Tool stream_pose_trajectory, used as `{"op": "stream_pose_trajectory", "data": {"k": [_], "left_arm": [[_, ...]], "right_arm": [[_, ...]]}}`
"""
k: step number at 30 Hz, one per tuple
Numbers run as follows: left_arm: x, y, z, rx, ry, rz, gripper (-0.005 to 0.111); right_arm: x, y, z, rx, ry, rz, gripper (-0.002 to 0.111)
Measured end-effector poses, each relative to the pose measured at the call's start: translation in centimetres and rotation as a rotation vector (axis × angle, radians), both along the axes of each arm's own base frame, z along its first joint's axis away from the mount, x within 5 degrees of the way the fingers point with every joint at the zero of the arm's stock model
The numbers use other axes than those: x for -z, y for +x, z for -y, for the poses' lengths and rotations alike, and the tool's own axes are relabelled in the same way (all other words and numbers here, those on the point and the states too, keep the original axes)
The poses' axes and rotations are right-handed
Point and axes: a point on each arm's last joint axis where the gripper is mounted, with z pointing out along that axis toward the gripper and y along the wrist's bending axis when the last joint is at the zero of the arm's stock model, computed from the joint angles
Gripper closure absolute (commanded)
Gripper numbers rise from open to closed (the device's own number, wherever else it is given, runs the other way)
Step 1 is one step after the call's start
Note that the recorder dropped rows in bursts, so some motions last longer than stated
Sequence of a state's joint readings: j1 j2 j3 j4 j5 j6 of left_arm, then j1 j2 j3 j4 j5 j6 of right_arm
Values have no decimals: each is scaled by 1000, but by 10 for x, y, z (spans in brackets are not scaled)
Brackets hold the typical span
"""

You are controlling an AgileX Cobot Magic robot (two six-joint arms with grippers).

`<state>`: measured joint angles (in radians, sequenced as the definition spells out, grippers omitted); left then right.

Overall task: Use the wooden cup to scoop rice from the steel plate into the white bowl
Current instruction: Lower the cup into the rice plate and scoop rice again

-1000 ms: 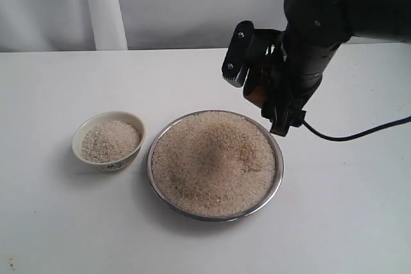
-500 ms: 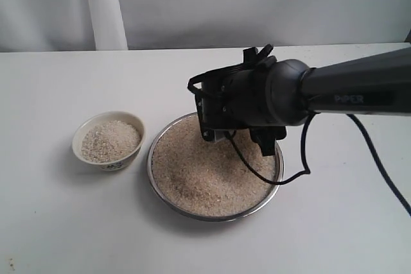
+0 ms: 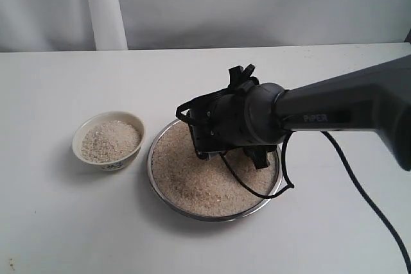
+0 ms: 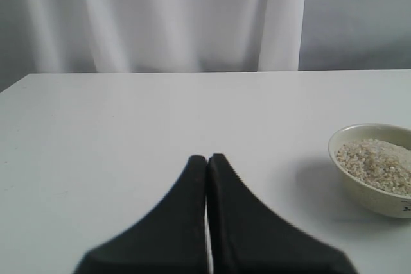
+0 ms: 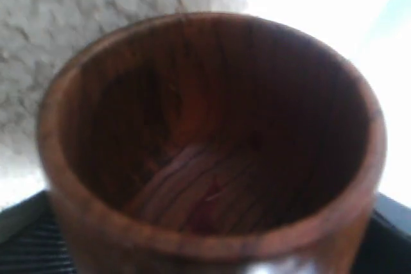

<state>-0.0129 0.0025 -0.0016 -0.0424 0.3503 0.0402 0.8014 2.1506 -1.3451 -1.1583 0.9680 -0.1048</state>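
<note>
The steel plate (image 3: 149, 170) sits mid-table, heaped with rice (image 3: 183, 181). My right gripper (image 3: 209, 138) hangs low over the plate's far half, largely hidden under its own wrist. It is shut on the wooden cup (image 5: 212, 139), which fills the right wrist view, empty and dark inside, with rice (image 5: 96, 24) just beyond its rim. A dark finger (image 5: 26, 239) shows on each side of the cup. The cup is hidden in the exterior view. The white bowl (image 3: 90, 155) stands left of the plate, holding rice (image 3: 110, 139). My left gripper (image 4: 207, 157) is shut and empty, with the bowl (image 4: 376, 200) off to one side.
A black cable (image 3: 359, 184) trails from the right arm across the table on the right. A white curtain (image 3: 103, 4) hangs behind the table's far edge.
The right arm has swung down from above the plate's far right rim and moved left, bringing the cup low over the rice. Bowl and plate have not moved.
</note>
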Motion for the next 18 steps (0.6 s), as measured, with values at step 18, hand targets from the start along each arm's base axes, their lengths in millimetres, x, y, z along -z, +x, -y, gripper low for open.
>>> {"op": "stream_pose_trajectory", "data": {"k": [18], "left_arm": [[0, 0, 0, 0, 0, 0, 107]], "right_arm": [[21, -4, -12, -40, 49, -42, 108]]}}
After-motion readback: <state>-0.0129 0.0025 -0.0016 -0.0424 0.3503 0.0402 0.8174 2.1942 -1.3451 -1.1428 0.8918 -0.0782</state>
